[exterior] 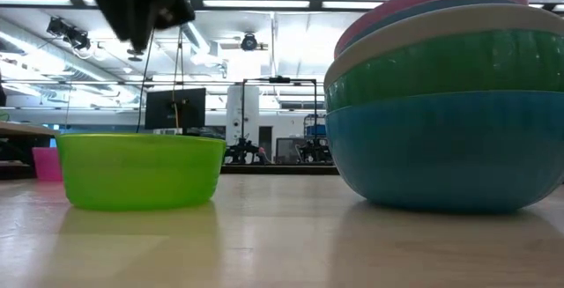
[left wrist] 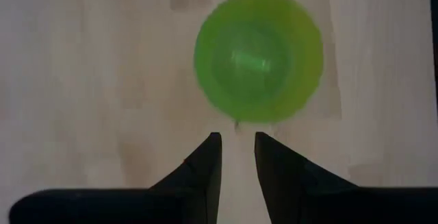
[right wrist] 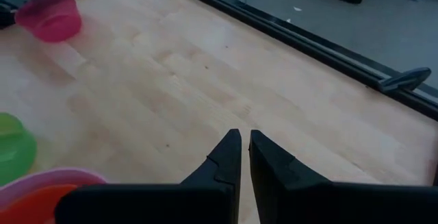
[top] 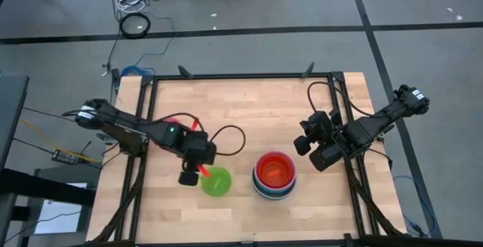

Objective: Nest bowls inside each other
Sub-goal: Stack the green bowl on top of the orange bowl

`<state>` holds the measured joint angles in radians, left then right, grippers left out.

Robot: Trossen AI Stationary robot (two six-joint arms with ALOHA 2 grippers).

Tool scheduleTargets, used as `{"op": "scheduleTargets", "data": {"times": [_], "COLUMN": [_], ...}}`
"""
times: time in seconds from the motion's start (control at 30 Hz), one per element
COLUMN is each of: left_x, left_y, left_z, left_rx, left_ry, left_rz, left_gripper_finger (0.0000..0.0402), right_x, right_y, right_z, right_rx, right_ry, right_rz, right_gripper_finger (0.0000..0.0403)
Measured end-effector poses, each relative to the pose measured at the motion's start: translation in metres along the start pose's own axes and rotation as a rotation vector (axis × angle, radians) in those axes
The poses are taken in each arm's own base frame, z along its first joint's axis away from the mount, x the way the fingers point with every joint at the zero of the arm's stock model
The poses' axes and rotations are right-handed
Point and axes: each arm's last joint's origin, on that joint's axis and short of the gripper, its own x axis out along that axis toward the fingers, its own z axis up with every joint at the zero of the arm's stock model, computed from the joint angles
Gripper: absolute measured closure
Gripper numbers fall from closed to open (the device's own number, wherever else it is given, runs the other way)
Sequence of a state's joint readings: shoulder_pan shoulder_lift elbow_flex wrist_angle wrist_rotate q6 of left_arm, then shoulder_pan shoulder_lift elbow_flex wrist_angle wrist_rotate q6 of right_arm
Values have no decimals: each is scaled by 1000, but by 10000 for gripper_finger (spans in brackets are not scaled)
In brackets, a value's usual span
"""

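— Well, where do the bowls stand?

— Most are nested in one stack (top: 274,175) right of the table's (top: 256,103) middle. From the low view its layers read, bottom up, blue, green, pale grey, teal and pink; from above, a red-orange bowl sits innermost. A lime bowl (top: 216,181) rests alone on the wood just left of the stack, apart from it. A small magenta bowl (right wrist: 49,16) stands farther off, near the left arm's side.

— And the claws?

— The left gripper (top: 195,173) hangs above the table beside the lime bowl's rim; its fingers (left wrist: 205,169) show a narrow gap with nothing between them, and the bowl lies just ahead of the tips. The right gripper (top: 317,150) hovers to the right of the stack, its two fingers (right wrist: 229,157) almost together, holding nothing.

— Any writing or labels?

— None that can be read on the bowls or arms; the screens and gear in the room behind are too small to tell.
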<state>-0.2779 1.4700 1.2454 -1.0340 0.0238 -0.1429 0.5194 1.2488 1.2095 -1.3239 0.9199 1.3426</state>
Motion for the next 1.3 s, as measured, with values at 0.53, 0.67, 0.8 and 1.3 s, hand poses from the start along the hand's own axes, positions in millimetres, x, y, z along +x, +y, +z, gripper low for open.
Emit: {"op": "scheduleTargets", "data": {"times": [0.53,0.67,0.8,1.3], "left_x": [59,58,58,73], "left_y": [3,1,0,-3], "left_z": [-18,-15,-14,-27], "left_rx": [-423,-454,-488,-487], "left_ry": [-99,-129,-143,-113], "left_rz": [95,70,60,83], "left_gripper_finger": [305,305,305,305], "right_x": [0,1,1,1], "right_y": [0,0,0,0], "right_z": [0,0,0,0], "right_rx": [5,6,7,6], "right_ry": [-1,-1,-2,-2], "right_rz": [-1,0,0,0], "right_gripper_finger": [382,382,382,382]}}
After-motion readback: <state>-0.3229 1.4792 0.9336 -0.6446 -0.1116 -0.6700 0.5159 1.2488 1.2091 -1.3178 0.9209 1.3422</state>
